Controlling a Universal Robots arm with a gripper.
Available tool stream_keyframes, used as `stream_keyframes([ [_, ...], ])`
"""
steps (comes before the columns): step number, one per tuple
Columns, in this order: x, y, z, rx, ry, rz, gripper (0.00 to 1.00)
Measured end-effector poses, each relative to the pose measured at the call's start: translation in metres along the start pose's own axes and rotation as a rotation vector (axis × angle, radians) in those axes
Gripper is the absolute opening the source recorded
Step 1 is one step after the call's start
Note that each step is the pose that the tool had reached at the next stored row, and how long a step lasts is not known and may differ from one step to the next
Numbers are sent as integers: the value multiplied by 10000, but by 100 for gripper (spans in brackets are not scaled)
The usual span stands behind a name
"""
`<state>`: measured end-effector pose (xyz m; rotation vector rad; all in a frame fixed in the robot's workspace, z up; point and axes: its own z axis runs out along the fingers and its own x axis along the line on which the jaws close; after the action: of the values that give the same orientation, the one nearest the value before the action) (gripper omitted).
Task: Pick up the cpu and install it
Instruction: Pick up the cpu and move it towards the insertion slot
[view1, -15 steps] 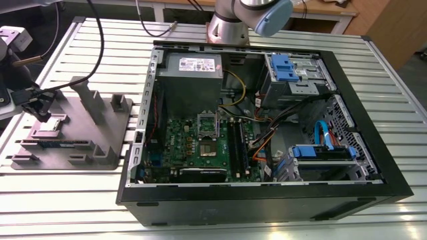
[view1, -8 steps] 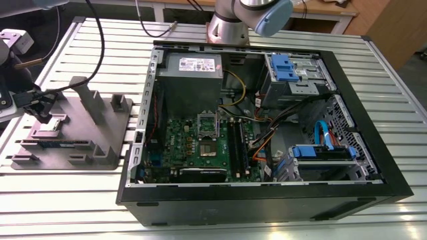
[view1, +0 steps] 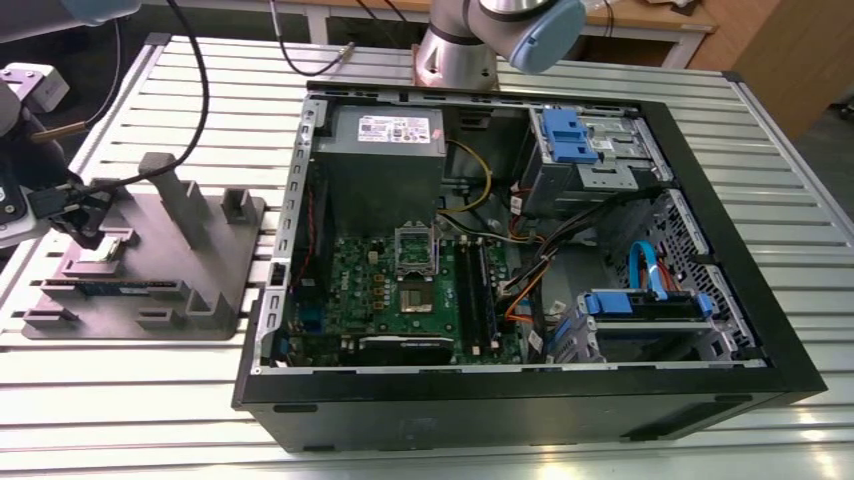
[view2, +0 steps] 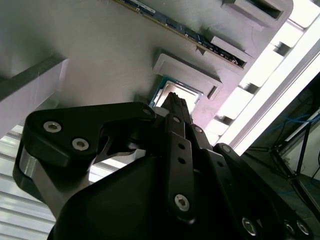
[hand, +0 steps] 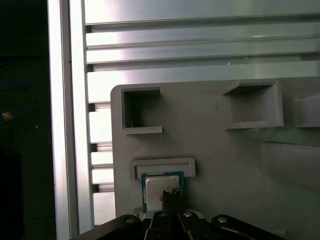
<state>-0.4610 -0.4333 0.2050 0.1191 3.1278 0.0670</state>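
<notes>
The cpu (view1: 115, 247) is a small flat square chip with a silvery top and greenish rim. It lies in a shallow recess of the grey fixture (view1: 200, 290) at the exterior view's left. My gripper (view1: 90, 236) hangs just over it, black fingers drawn together to a narrow tip. In both wrist views the tip sits over the near edge of the cpu (view2: 175, 90) (hand: 154, 183). I cannot tell whether the gripper (view2: 175, 103) (hand: 170, 195) touches the chip. The motherboard socket (view1: 416, 250) lies inside the open computer case (view1: 747, 300).
The fixture has raised posts (view1: 171, 195) and a long memory stick (view1: 114, 287) slotted near the cpu. The case's walls stand high at the exterior view's right of the fixture. Cables and blue drive brackets (view1: 567, 135) crowd the case. Slatted aluminium table (view1: 134, 400) surrounds everything.
</notes>
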Motion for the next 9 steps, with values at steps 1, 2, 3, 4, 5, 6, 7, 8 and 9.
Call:
stream_keyframes([
  [1, 1, 3, 7, 0, 0, 0, 11],
  [2, 3, 7, 12, 1, 1, 1, 11],
  [3, 5, 12, 18, 1, 1, 1, 11],
  [4, 6, 16, 26, 0, -2, 0, 11],
  [5, 7, 19, 32, 0, -2, 0, 11],
  [6, 8, 20, 36, 1, 0, -1, 11],
  [7, 9, 20, 37, 3, 2, -1, 11],
  [8, 9, 20, 37, 4, 2, -2, 11],
  [9, 9, 21, 38, 4, 0, 0, 11],
])
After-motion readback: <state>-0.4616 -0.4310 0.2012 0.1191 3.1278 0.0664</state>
